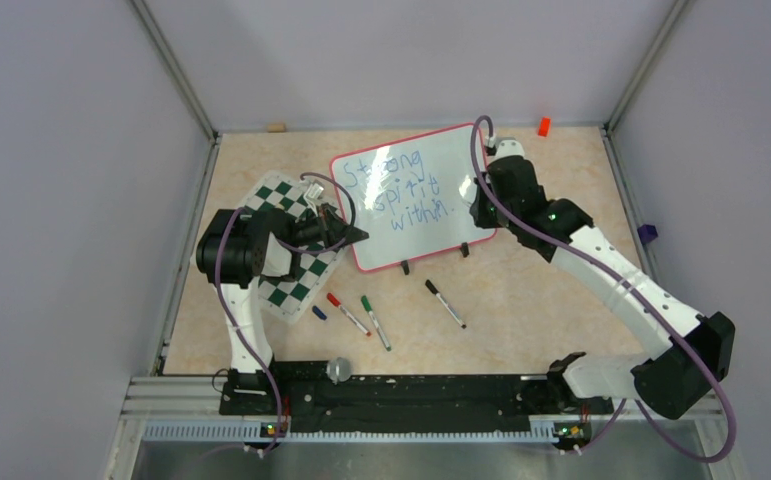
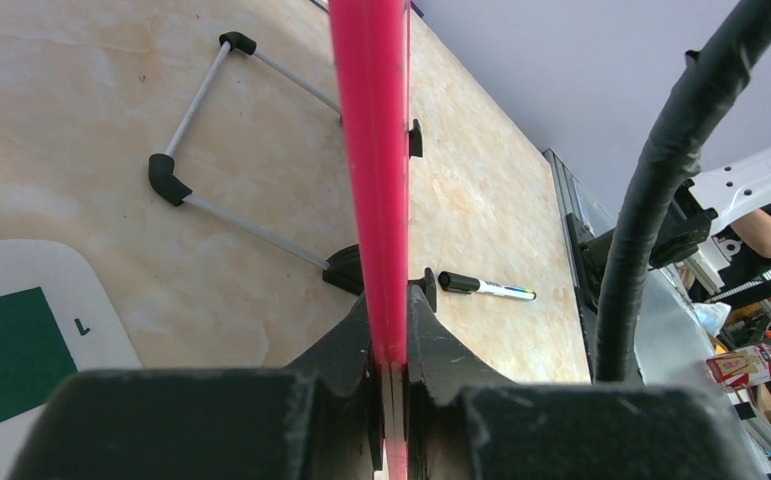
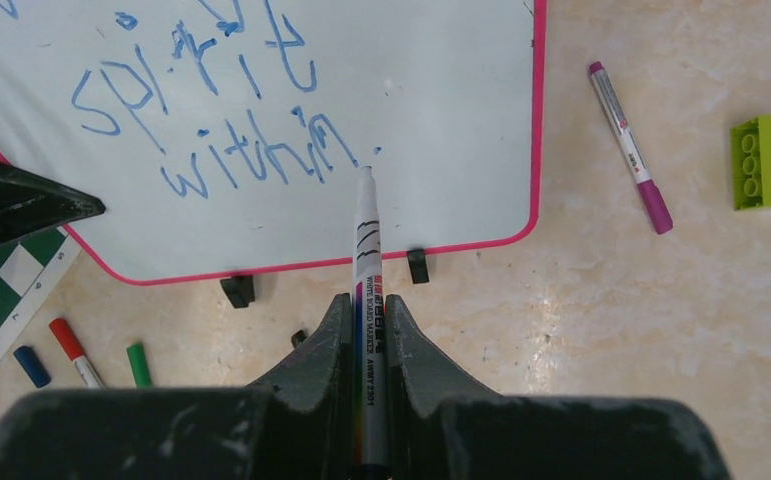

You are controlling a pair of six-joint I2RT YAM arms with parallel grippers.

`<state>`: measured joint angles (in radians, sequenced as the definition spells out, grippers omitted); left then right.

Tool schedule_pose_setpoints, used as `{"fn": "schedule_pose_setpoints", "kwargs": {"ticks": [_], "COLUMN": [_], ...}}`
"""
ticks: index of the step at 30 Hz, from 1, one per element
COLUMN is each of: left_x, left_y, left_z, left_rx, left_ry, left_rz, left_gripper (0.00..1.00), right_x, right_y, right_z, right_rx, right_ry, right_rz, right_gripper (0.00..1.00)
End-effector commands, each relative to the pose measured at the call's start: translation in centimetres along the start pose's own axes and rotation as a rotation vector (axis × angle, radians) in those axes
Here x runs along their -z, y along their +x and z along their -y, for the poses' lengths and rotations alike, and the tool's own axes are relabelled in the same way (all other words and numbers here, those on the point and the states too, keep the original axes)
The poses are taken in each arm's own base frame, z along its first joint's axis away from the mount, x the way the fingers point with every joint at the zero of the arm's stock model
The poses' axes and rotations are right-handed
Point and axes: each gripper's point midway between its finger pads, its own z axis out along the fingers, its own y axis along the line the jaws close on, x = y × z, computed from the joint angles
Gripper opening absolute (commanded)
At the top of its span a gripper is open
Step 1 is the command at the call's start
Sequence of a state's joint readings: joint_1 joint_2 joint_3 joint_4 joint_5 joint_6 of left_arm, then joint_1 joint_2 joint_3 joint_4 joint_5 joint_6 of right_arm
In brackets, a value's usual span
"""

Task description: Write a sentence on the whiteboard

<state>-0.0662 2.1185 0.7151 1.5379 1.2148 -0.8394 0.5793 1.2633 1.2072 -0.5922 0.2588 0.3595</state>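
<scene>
whiteboard [image 2: 371, 150] face unseen edge-on, sentence [image 3: 251, 160] top line cut off

Whiteboard [image 3: 461, 100], blue sentence [image 1: 397, 190]: "Strong spirit within."; barrel of marker [image 3: 366, 250] in my right gripper [image 3: 367, 308]: "WHITE BOARD MARKER", further print unclear

The whiteboard [image 1: 426, 242] lies on the desk [image 1: 541, 290], near the middle and toward the back. The sentence [image 1: 401, 195] is on its left part. The chess mat [image 1: 291, 285] lies just left of the board. The left hand [image 1: 359, 236] is over the mat and pinches the board's left edge. The right hand [image 1: 476, 210] is at the board's right side and holds a marker [image 3: 365, 230], its tip by the end of the last word. In front of the board two more markers [image 1: 348, 313] lie side by side, with another marker [image 1: 445, 303] to their right. A block [image 1: 543, 126] sits to the right of the board, at the back.
</scene>
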Motion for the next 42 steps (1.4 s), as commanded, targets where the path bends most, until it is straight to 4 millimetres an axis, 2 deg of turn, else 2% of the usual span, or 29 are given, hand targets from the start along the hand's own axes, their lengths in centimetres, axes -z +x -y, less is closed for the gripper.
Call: {"fn": "schedule_pose_setpoints", "kwargs": {"ticks": [1, 7, 11, 12, 17, 20, 27, 42], "left_x": [0.7, 0.7, 0.7, 0.7, 0.7, 0.7, 0.7, 0.7], "left_y": [-2.4, -2.4, -2.4, -2.4, -2.4, -2.4, -2.4, -2.4], "left_z": [-0.9, -0.9, -0.9, -0.9, -0.9, -0.9, -0.9, -0.9], "left_rx": [-0.151, -0.151, -0.151, -0.151, -0.151, -0.151, -0.151, -0.151], "left_ry": [-0.048, -0.048, -0.048, -0.048, -0.048, -0.048, -0.048, -0.048], "left_rz": [0.09, 0.09, 0.09, 0.09, 0.09, 0.09, 0.09, 0.09], "left_gripper": [0.0, 0.0, 0.0, 0.0, 0.0, 0.0, 0.0, 0.0], "right_x": [0.7, 0.8, 0.6, 0.5, 0.0, 0.3, 0.4, 1.0], "right_y": [-2.8, -3.2, -2.3, -2.2, -0.3, 0.2, 0.4, -0.7], "right_z": [0.1, 0.6, 3.3, 3.3, -0.2, -1.2, -1.5, -1.6], "right_rx": [-0.005, -0.003, -0.116, -0.135, -0.059, -0.036, -0.019, -0.027], "right_ry": [-0.008, 0.005, 0.087, 0.072, -0.163, -0.232, -0.261, -0.258], "right_rz": [0.073, 0.083, 0.062, 0.057, 0.02, 0.013, 0.017, 0.047], "right_gripper": [0.0, 0.0, 0.0, 0.0, 0.0, 0.0, 0.0, 0.0]}}
